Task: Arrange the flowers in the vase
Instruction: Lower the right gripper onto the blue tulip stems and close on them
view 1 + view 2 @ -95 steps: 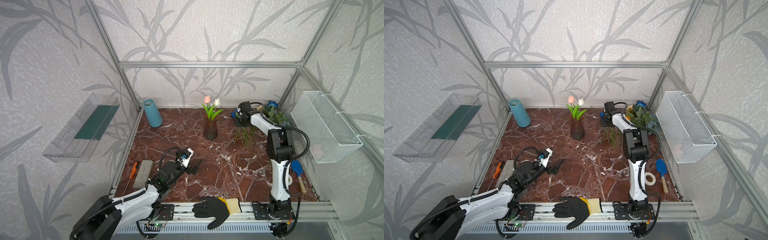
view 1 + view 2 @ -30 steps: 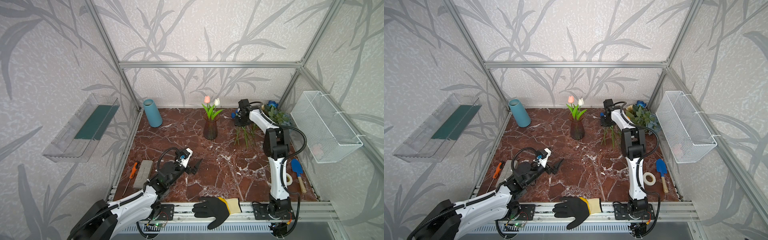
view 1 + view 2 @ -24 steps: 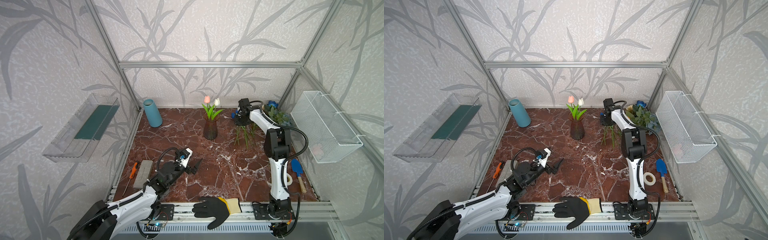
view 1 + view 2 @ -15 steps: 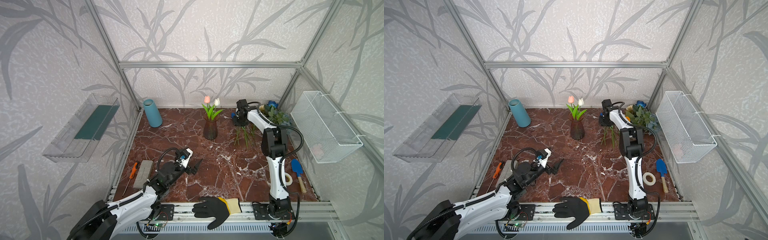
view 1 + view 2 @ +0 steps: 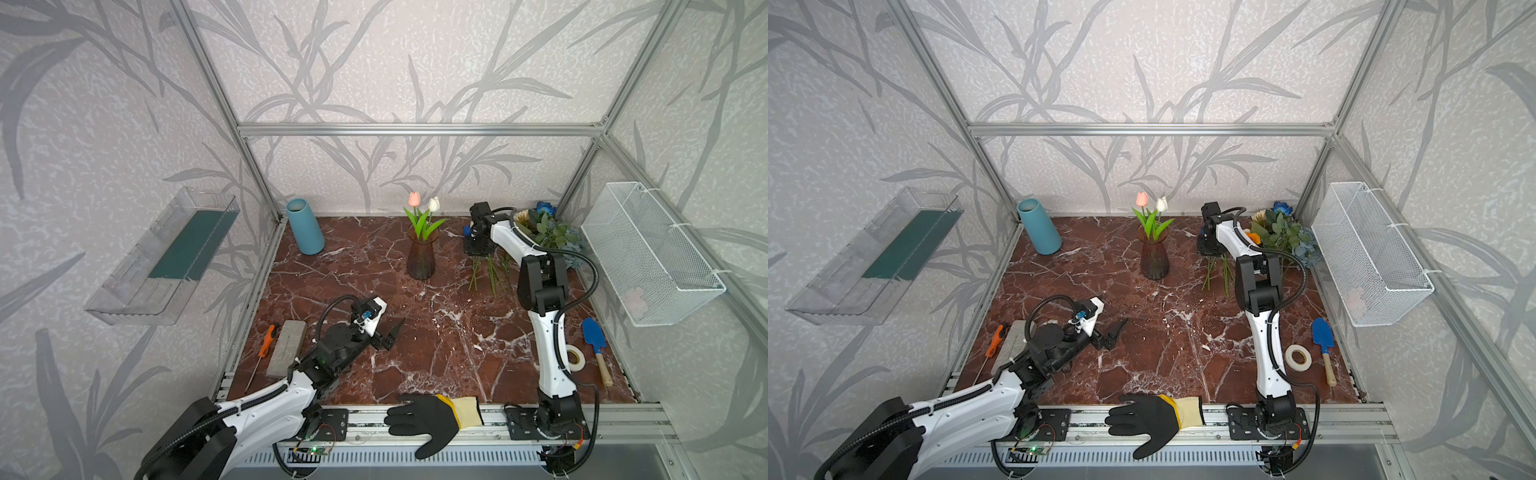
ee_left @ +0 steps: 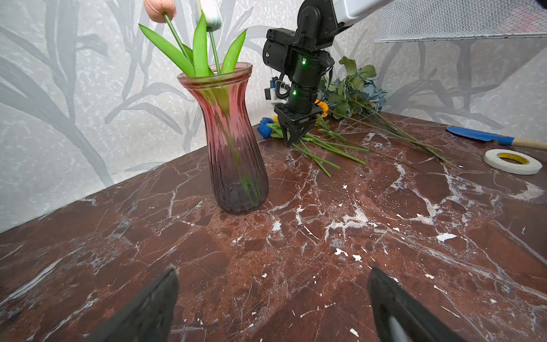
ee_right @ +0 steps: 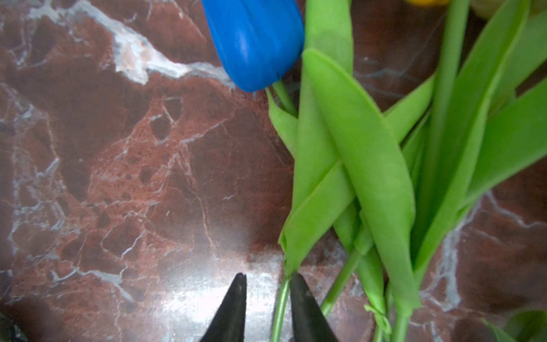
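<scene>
One claw (image 7: 268, 276) (R) reopened, astride stem (image 7: 281, 305).

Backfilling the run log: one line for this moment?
step: pre-grasp | right fingers: slightly open, astride green stem | left fingers: open, empty | vase: pink tulip, white tulip in

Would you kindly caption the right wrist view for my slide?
Right gripper, slightly open, straddles a green stem near the blue tulip.
</scene>
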### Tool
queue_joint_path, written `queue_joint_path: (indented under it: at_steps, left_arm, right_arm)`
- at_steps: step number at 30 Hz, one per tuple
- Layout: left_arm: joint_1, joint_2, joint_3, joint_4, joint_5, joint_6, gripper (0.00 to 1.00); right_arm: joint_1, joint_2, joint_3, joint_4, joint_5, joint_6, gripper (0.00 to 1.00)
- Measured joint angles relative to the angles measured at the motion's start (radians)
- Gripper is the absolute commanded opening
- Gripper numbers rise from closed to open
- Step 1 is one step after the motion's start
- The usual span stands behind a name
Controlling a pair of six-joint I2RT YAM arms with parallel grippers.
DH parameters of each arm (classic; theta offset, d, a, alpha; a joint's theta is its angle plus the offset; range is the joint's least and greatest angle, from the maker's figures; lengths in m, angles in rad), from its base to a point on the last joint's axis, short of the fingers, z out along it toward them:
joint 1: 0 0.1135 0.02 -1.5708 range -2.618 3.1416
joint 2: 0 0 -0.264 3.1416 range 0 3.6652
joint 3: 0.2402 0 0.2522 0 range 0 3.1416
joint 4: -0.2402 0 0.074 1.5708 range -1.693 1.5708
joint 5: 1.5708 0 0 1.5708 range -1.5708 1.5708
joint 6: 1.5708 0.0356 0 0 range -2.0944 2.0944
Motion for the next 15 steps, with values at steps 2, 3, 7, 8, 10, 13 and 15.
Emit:
queue_joint_path:
  at_steps: [2, 3, 7, 8, 10, 13, 15]
  left_arm:
    - [0.0, 0.005, 0.0, 0.0, 0.0, 0.0, 0.99]
    - [0.0, 0.007, 0.0, 0.0, 0.001, 0.0, 0.99]
    - [0.0, 0.007, 0.0, 0.0, 0.0, 0.001, 0.99]
    - [0.0, 0.006, 0.0, 0.0, 0.0, 0.002, 0.99]
    - [0.0, 0.003, 0.0, -0.001, 0.0, 0.003, 0.99]
    - [0.0, -0.008, 0.0, 0.0, -0.002, 0.005, 0.99]
    - [0.0, -0.011, 0.0, -0.001, -0.003, 0.005, 0.99]
  right_arm:
    - [0.001, 0.017, 0.028, -0.014, 0.007, 0.003, 0.3]
    - [0.002, 0.028, 0.046, -0.022, 0.01, 0.006, 0.31]
    - [0.003, 0.047, 0.071, -0.043, 0.027, 0.017, 0.31]
    - [0.003, 0.047, 0.071, -0.047, 0.031, 0.019, 0.31]
    - [0.003, 0.048, 0.072, -0.053, 0.035, 0.022, 0.29]
    - [0.003, 0.069, 0.095, -0.068, 0.04, 0.028, 0.21]
    - [0.003, 0.075, 0.108, -0.07, 0.041, 0.033, 0.17]
